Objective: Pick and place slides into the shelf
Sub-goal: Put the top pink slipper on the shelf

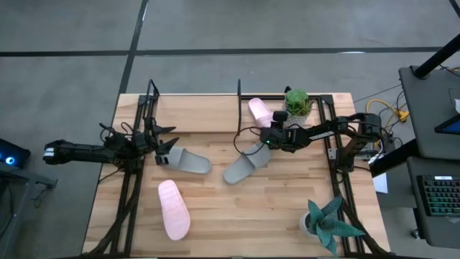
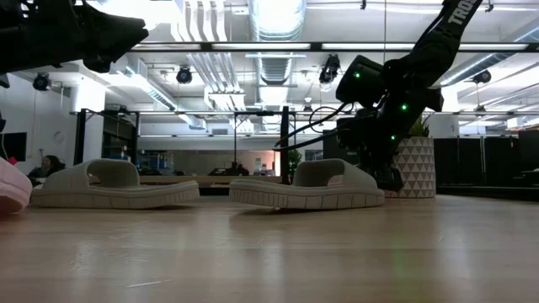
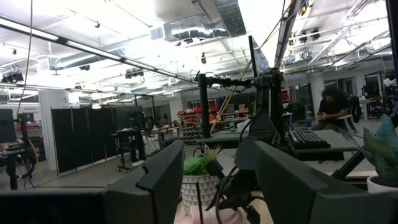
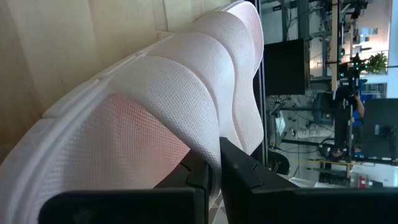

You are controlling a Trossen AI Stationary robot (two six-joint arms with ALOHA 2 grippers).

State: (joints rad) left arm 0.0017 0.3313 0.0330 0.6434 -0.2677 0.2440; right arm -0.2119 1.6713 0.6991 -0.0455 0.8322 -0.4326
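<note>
Four slides are in play, and all look light and soft, foam-like, likely to bend under a pinch rather than slip. The wide strap is the natural hold: it stands proud of the sole and gives two faces to squeeze.

One pink slide (image 1: 259, 111) lies on the tabletop at about one o'clock from the table's middle, just beside a small potted plant (image 1: 297, 103). The right gripper (image 1: 272, 134) sits at that slide's near end; in the right wrist view its fingers (image 4: 239, 168) are pressed close together on the edge of the pale textured strap (image 4: 186, 93), so I judge it to be pinching the slide, and the grip looks thin enough that the strap may fold.

Two grey-green slides rest on the tabletop (image 1: 244, 208) near the centre: one (image 1: 246, 165) at about seven o'clock from the right gripper, the other (image 1: 190, 161) just beside the left gripper (image 1: 162, 150). The second pink slide (image 1: 174, 209) lies at seven o'clock from the centre, well apart from both arms.

The left arm reaches in high from nine o'clock, wrist level, fingers (image 3: 158, 180) spread and holding nothing. The right arm stretches in from three o'clock, forearm sloping steeply down, gripper tipped down toward the tabletop.
</note>
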